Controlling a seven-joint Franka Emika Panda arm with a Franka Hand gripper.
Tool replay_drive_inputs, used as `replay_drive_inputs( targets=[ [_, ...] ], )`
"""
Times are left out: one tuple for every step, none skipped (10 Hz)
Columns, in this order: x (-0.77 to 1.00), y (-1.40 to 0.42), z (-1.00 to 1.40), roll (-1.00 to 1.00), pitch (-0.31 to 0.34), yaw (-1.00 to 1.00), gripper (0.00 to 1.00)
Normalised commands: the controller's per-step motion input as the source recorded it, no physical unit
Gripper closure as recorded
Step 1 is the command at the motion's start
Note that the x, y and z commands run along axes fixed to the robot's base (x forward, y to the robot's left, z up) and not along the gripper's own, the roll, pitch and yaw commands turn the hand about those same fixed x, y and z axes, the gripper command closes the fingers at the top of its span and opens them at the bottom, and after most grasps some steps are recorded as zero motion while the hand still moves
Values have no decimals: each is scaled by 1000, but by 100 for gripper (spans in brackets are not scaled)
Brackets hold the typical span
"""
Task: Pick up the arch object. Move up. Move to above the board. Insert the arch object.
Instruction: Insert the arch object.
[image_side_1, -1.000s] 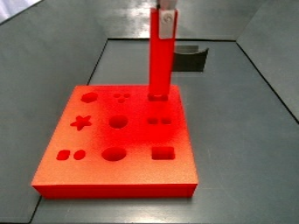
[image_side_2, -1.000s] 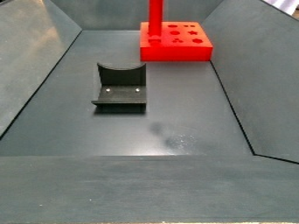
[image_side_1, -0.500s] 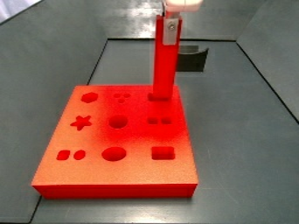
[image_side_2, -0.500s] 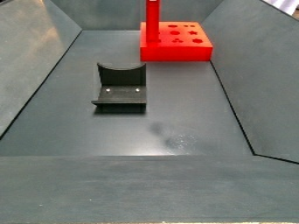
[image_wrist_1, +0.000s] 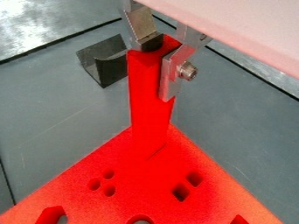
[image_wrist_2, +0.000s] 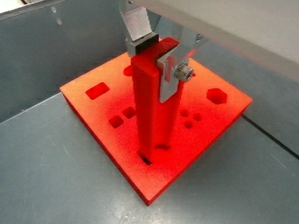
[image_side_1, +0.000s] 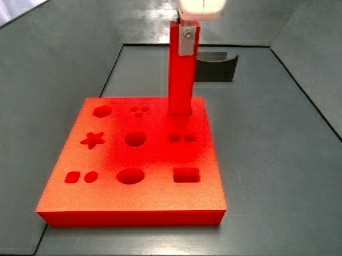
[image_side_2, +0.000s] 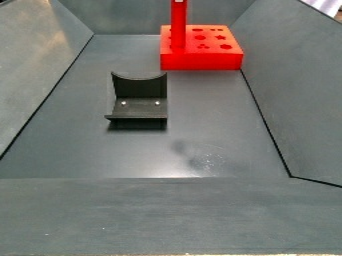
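Gripper: the gripper (image_wrist_1: 163, 51) is up above the board, at the top of the tall red post. Its two silver fingers (image_wrist_2: 173, 68) press on the top end of the post, one on each side, so it is closed around the post. In a side view only a small silver bit of the gripper (image_side_1: 187, 37) shows at the top edge.

Arch object: the arch object (image_wrist_1: 147, 105) is a tall, thin, bright red post. It stands straight up. Its top end sits between the fingers, and the rest hangs down below the gripper (image_wrist_2: 158, 54). Its bottom end is down at the board, near one edge, in both wrist views. I cannot tell if the bottom is inside a hole or just resting on top. In one side view the arch object (image_side_1: 181, 74) rises from the far part of the board (image_side_2: 175, 22), in the other from the near part.

Board: the board (image_side_1: 134, 190) is a big flat red slab lying on the grey floor. It has shaped holes in it: a star, round ones and square ones.

Fixture: the fixture (image_side_2: 138, 99) is a dark bent piece on the floor, well apart from the board (image_side_2: 203, 50). In a wrist view the fixture (image_wrist_1: 103, 58) sits on the floor behind the post.

Floor: the grey floor (image_side_2: 201, 140) has sloped grey walls around it.
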Motion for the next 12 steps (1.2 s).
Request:
replay_drive_inputs(
  targets=[
    [131,0,-169,0,0,-94,100],
    [283,-49,-194,-9,0,-86,100],
    [409,-60,-189,-9,0,-69,100],
    [254,0,-277,10,44,-97,100],
    [0,0,-329,34,21,-117,100],
    [0,0,-443,54,0,-80,100],
    [0,0,-629,89,-9,-114,100],
    [0,0,-623,69,0,-180,100],
    [0,0,-474,63,0,-171,100],
    [0,-11,-363,104,0,-106,100],
    [0,-117,-346,124,0,-94,100],
    [-29,0,-57,0,-100,0,100]
  ],
)
